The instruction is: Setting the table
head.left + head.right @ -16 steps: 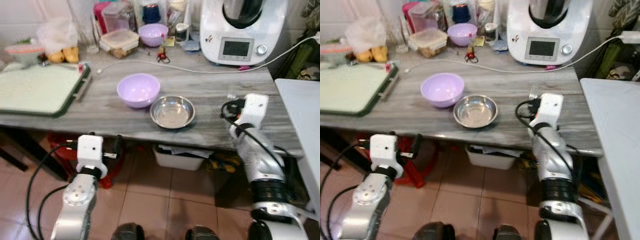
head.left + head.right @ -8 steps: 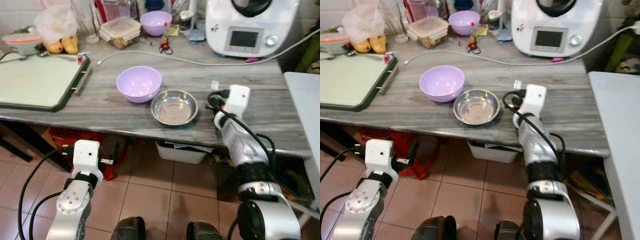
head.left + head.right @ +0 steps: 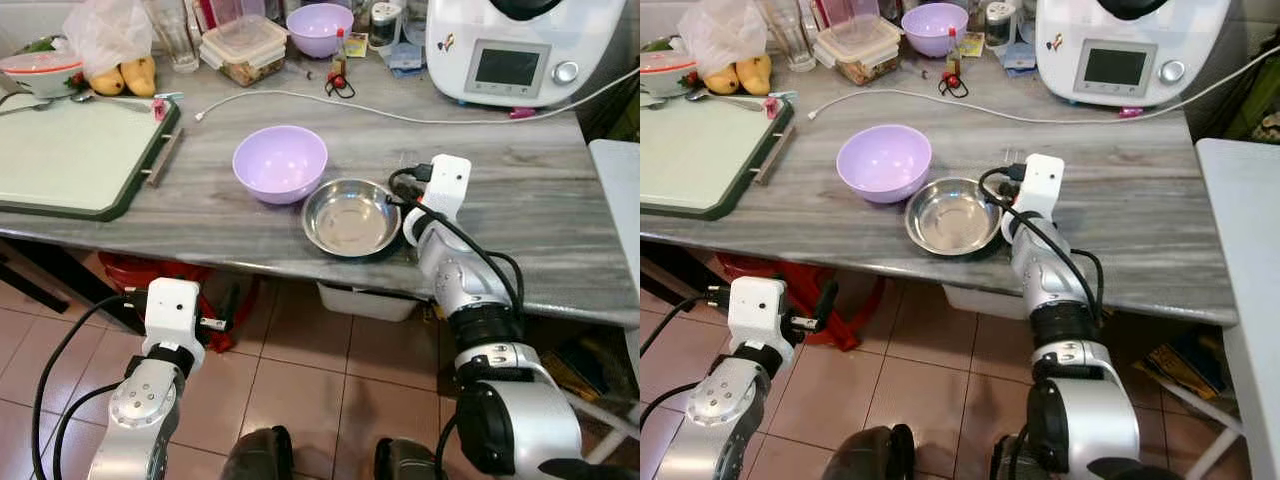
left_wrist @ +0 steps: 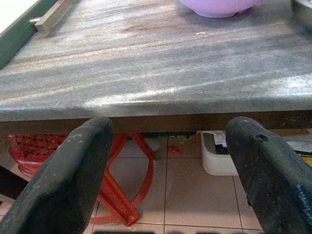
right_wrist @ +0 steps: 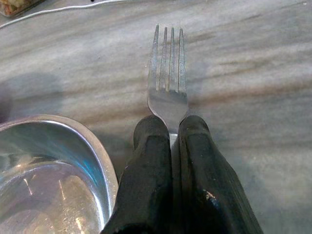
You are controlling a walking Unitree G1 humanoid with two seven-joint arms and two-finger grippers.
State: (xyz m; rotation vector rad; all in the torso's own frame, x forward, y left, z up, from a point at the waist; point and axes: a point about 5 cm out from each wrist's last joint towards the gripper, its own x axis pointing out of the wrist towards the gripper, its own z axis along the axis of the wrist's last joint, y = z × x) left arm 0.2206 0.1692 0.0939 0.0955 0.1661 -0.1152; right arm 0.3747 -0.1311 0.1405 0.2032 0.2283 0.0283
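A steel bowl (image 3: 350, 217) sits near the front edge of the grey wooden table (image 3: 560, 200). A lilac bowl (image 3: 280, 163) touches it at the back left. My right gripper (image 5: 169, 127) is shut on a metal fork (image 5: 168, 73). It holds the fork low over the tabletop, just right of the steel bowl's rim (image 5: 105, 161), with the tines pointing away from me. My left gripper (image 4: 168, 161) is open and holds nothing. It hangs below the table's front edge on the left arm (image 3: 172, 310).
A green-rimmed white board (image 3: 70, 160) lies at the table's left. Along the back stand a white kitchen machine (image 3: 510, 50), its cable (image 3: 300, 95), another lilac bowl (image 3: 320, 25), a plastic box (image 3: 245, 50) and bananas (image 3: 125, 75). Under the table are a red stool (image 4: 122, 195) and a white bin (image 3: 370, 300).
My right gripper has carried the fork left across the table, from well right of the steel bowl to just beside its rim. The camera has tilted too. The left arm still hangs.
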